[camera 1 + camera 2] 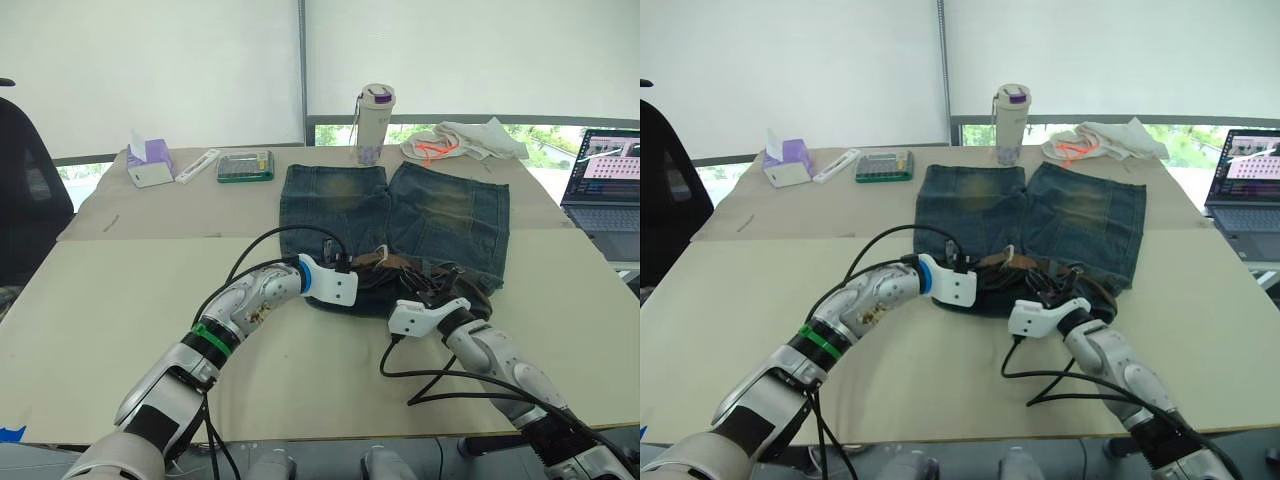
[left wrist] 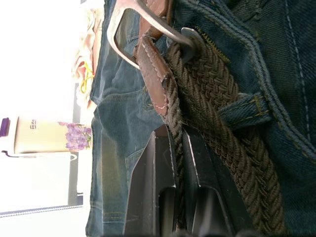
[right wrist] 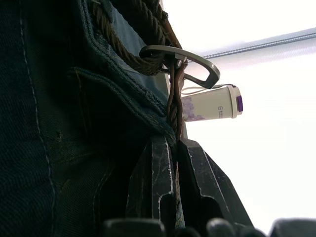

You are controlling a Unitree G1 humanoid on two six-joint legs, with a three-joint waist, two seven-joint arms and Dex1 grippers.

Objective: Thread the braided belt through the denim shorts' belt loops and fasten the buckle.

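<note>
The belt [image 2: 217, 98] is pinched by both the left gripper [image 2: 178, 148] and the right gripper [image 3: 173, 148] at the near waistband of the shorts [image 1: 400, 215], beside the buckle [image 2: 143, 24].

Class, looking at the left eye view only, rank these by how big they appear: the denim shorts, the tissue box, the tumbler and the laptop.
1. denim shorts, clearly largest.
2. laptop, though the frame edge cuts it off.
3 and 4. tumbler and tissue box look about alike, so no firm order.
</note>
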